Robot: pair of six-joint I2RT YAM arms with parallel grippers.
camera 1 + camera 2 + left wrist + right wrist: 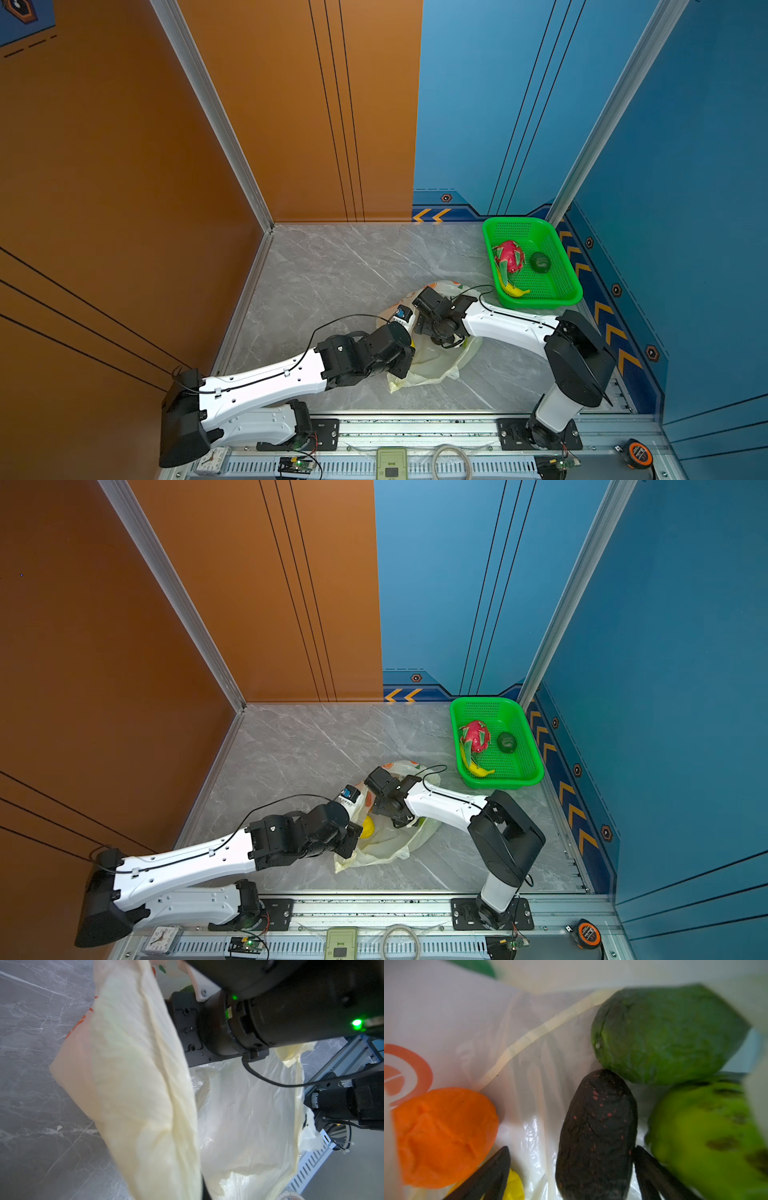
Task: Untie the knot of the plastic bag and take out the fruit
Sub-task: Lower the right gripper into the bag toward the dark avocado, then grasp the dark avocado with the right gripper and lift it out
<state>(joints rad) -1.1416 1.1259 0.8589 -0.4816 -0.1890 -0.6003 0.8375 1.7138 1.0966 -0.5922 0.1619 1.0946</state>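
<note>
Plastic bag (428, 368) sits low-centre in both top views, on the grey table (332, 270), between the arms. It's thin, translucent cream-yellow with orange prints, crumpled, mouth open.

Left gripper (406, 365) is closed. Film hides the fingers, but a fold of bag runs straight into it, so I read it as pinching the bag.

Right gripper (572, 1148) is inside the bag, jaws apart, dark oval fruit (596, 1136) between them.

Also in the bag: orange (444, 1136), dark green piece (668, 1034), bumpy light-green ball (708, 1132), yellow piece (515, 1186).

Green mesh basket (536, 300), right of centre, holds dragon fruit (509, 255), avocado (540, 262), banana (514, 291).
</note>
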